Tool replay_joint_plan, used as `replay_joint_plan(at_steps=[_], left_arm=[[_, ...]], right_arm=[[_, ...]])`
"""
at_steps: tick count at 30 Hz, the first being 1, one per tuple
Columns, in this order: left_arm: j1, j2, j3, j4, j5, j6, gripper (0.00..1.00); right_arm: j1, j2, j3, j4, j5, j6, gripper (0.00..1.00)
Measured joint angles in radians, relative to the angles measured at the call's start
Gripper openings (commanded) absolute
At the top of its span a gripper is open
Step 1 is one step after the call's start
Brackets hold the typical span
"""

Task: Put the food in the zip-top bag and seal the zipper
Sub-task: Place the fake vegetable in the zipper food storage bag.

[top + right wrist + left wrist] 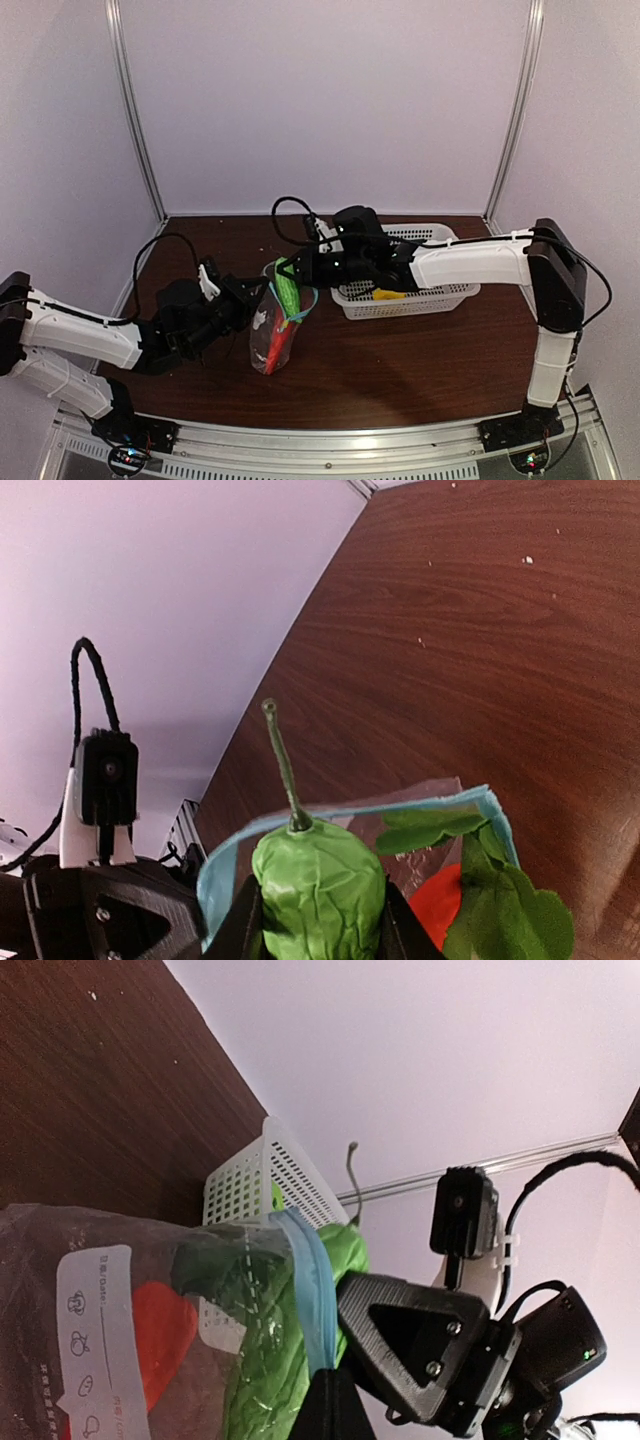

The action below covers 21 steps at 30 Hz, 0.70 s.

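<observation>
A white basket (425,301) on a brown table (400,370), a pale wall (320,100) behind

The white plastic basket, its sides pierced with rows of small holes, stands on the dark brown wood-grain table. Behind the basket rises the plain pale wall. A slim silver post (511,120) runs up that wall just behind the basket's right end, and a second post (139,120) stands well to the basket's left. In front of the basket, well apart from it, a grey metal rail (330,455) runs along the table's near edge.
</observation>
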Motion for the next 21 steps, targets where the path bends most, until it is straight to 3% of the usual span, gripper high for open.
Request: replay_joint_plan(at_steps=[11,14,18,21], left_arm=[[-0.001,0.031,-0.026,0.126,-0.058,-0.042,0.0],[-0.001,0.053,-0.028,0.154,-0.055,-0.045,0.0],[-0.001,0.054,-0.031,0.174,-0.049,-0.047,0.0],[0.001,0.016,-0.019,0.111,-0.04,-0.021,0.0]], right_arm=[[0.059,-0.016,-0.079,-0.026,0.012,0.04,0.4],[0.06,-0.014,-0.073,0.0,-0.014,0.112,0.53],[0.055,-0.004,-0.034,-0.014,-0.05,0.163,0.88],[0.034,-0.009,-0.025,-0.057,-0.06,0.137,0.92]])
